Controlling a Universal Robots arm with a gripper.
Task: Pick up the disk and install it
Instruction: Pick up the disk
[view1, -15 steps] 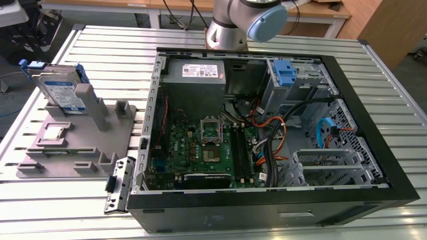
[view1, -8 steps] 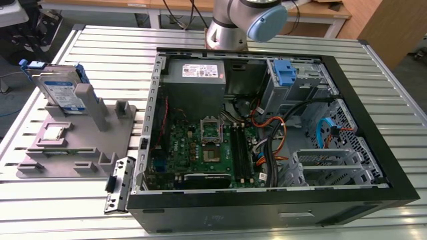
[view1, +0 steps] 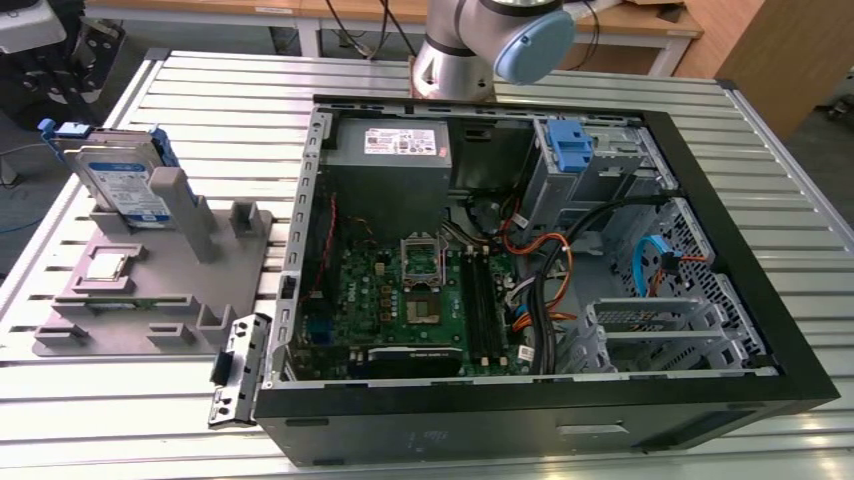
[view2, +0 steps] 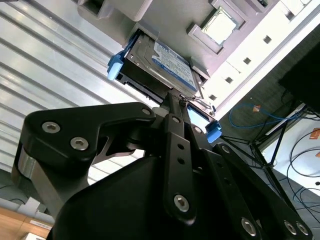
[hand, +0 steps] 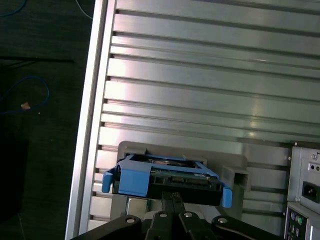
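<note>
The disk (view1: 123, 180) stands on edge in a slot of the grey holder (view1: 247, 265) at the upper left of the exterior view, on the slatted metal counter (view1: 240, 90). Propped upright like this, its blue carrier frame and upper edge are free, which I judge is meant to give the hand a clean edge to pinch from above. A small square processor chip (view1: 107, 265) lies flat in a recess of the same holder, just below the disk in that frame. The open computer case (view1: 441, 435) lies on its side toward the exterior view's right, apart from the holder. Its interior faces up, presumably so parts can be lowered in. In both wrist views the hand (hand: 172, 196) points at the disk's blue-framed edge. Its fingers are drawn together to a narrow tip and hold nothing, and it appears to hang clear of the disk rather than touch it.
</note>
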